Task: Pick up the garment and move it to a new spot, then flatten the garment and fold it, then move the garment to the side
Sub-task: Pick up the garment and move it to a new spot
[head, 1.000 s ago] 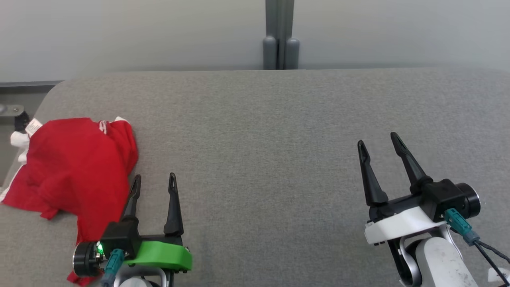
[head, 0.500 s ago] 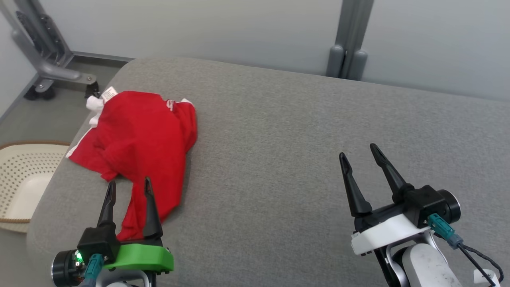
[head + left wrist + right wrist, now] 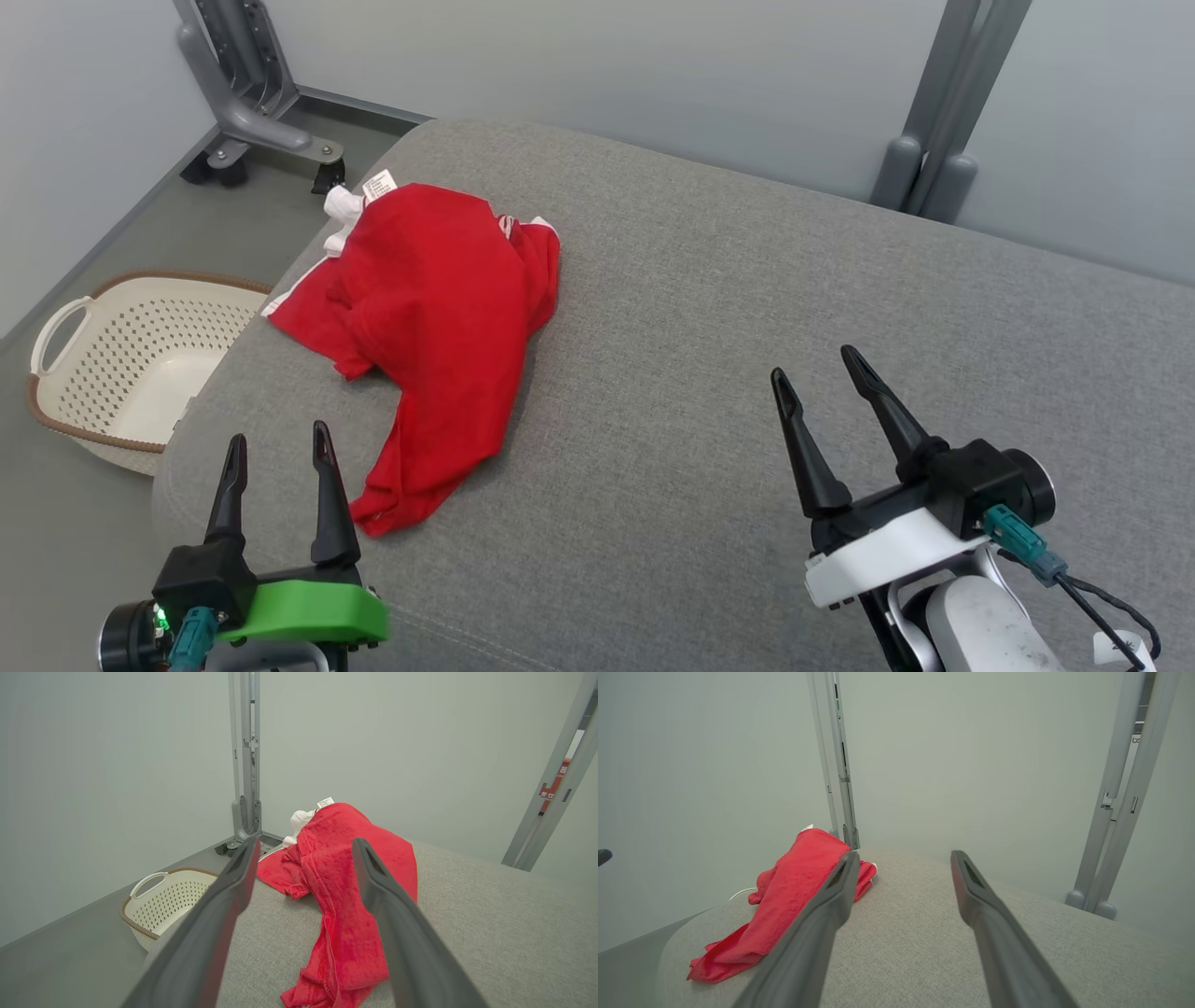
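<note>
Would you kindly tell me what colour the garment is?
The garment is red with white trim, clearest in the head view.

The garment (image 3: 439, 308) is bright red with white edging and a white label. The table (image 3: 747, 280) has a plain mid-grey weave. The basket (image 3: 121, 336) is cream, patterned with rows of small holes, and its rim is brown. The left pincer (image 3: 278, 433) is black on a green mount (image 3: 299, 607). The right pincer (image 3: 812, 362) is black on a white mount (image 3: 887, 555).
</note>
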### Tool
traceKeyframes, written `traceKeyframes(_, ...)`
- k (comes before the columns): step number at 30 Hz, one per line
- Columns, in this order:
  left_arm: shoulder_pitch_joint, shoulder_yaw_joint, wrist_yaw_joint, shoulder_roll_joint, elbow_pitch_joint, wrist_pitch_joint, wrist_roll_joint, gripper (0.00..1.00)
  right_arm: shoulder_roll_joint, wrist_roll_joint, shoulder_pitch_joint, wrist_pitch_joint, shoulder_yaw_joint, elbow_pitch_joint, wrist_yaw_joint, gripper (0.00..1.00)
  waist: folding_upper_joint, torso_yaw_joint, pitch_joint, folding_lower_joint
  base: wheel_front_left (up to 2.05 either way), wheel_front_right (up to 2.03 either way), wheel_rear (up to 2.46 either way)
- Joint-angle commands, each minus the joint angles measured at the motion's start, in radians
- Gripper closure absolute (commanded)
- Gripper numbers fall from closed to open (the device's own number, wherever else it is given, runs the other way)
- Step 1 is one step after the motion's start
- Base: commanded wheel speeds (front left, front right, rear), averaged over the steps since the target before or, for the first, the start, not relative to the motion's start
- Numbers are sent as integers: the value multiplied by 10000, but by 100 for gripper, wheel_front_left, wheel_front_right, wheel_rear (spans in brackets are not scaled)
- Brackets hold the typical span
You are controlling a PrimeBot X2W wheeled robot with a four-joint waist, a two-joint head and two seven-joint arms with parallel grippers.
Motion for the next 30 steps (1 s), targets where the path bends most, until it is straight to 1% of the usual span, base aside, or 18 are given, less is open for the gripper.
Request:
traceKeyframes(1,151,50,-16,14,-49,-10,-15,0,-32,34,-41,-35,14,-18,4,0,0,3,9,0,0,0,0)
traceKeyframes(4,157,122,14,14,-90,-10,-39,0,-34,11,-45,-35,48,12,4,0,0,-77,53,0,0,0,0)
traceKeyframes(8,7,314,30,16,-112,-10,-399,0,-31,-78,-130,-35,2,11,4,0,0,-260,205,0,0,0,0)
traceKeyframes(14,-503,748,-96,14,-145,-10,-451,0,-34,-375,-381,-35,-206,-62,4,0,0,-567,737,0,0,0,0)
traceKeyframes(17,-807,858,-253,12,208,-9,-484,0,-34,-551,-560,-34,-388,-134,4,0,0,-702,1098,0,0,0,0)
traceKeyframes(21,-1638,1187,-696,25,1078,-9,-390,0,-34,-1060,-958,-35,-577,-359,3,0,0,-940,1905,0,0,0,0)
traceKeyframes(23,-2192,1319,-1118,87,1727,-9,-682,0,-34,-1344,-1163,-35,-636,-505,3,0,0,-1066,2345,0,0,0,0)
traceKeyframes(24,-2594,1359,-1346,247,2119,-9,-768,0,-36,-1519,-1261,-35,-704,-576,3,0,0,-1121,2576,0,0,0,0)
traceKeyframes(26,-3288,1290,-1633,533,2802,-4,-891,0,-76,-1711,-1421,-34,-842,-715,3,0,0,-1212,2965,0,0,0,0)
traceKeyframes(28,-3961,1159,-1849,822,3458,221,-1063,0,-125,-1840,-1514,-34,-962,-841,3,0,0,-1296,3281,0,0,0,0)
traceKeyframes(30,-4654,1106,-1968,1184,4042,653,-1438,0,-159,-1944,-1574,-34,-1012,-954,3,0,0,-1399,3569,0,0,0,0)
